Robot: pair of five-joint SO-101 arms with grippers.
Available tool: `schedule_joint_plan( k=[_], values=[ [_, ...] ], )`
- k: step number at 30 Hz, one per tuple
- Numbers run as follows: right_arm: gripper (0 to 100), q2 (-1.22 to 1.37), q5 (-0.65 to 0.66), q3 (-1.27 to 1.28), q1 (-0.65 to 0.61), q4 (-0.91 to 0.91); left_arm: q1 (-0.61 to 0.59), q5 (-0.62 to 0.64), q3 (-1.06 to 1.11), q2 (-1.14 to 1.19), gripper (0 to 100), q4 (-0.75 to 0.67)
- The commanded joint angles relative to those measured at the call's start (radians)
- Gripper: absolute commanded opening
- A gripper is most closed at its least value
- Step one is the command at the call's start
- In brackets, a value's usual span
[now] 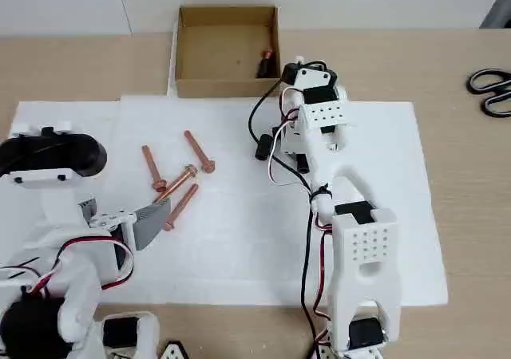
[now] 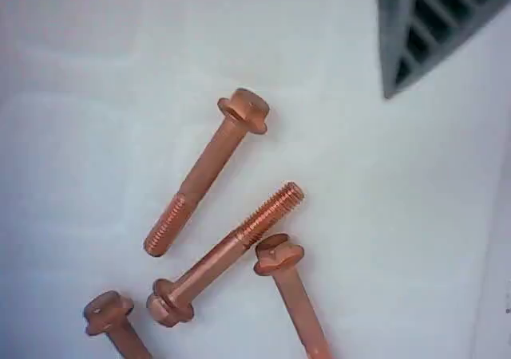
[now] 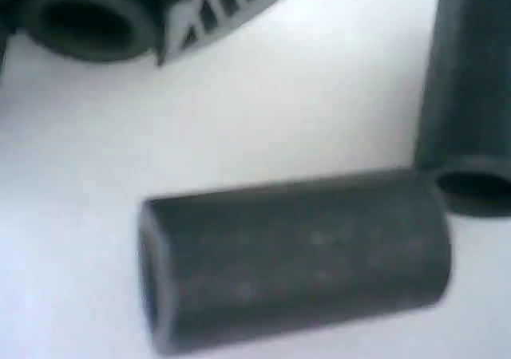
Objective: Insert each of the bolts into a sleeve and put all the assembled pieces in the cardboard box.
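Note:
Several copper bolts (image 1: pixel 177 183) lie loose on the white foam sheet (image 1: pixel 239 247); in the left wrist view they (image 2: pixel 209 171) lie close below. My left gripper (image 1: pixel 150 215) hangs open just beside them, its grey finger (image 2: pixel 431 32) holding nothing. Black sleeves (image 1: pixel 263 146) lie on the sheet under my right gripper (image 1: pixel 297 142). One sleeve (image 3: pixel 295 259) lies on its side close in the right wrist view, another (image 3: pixel 471 96) lies beside it, and a third (image 3: pixel 88 16) sits by the grey finger (image 3: pixel 231 0). That gripper is open. The cardboard box (image 1: pixel 192 52) holds one assembled piece (image 1: pixel 266 60).
Scissors (image 1: pixel 491 92) lie at the table's far right edge. The right arm's base (image 1: pixel 363 295) and black cables (image 1: pixel 307 231) cross the sheet's right half. Bare foam stretches between the bolts and the sleeves.

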Motion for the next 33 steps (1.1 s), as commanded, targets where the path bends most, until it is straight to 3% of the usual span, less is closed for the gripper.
schedule_joint_plan(
  k=[1,12,21,28,33],
  values=[
    [1.7,0.022,0.014,0.003,-0.024,0.024,-0.002,-0.003,-0.004,-0.003,36,-0.018],
    [0.4,-0.249,0.014,0.003,-0.022,0.280,-0.002,-0.003,0.013,-0.003,36,-0.068],
    [0.4,-0.506,0.023,0.009,-0.021,0.306,0.000,-0.003,0.260,-0.003,36,-0.324],
    [0.4,-0.610,0.370,0.011,-0.012,0.312,0.005,-0.002,0.624,-0.003,36,-0.652],
    [0.4,-0.648,0.385,0.011,-0.007,0.312,0.147,-0.002,0.751,-0.003,36,-0.807]
  ],
)
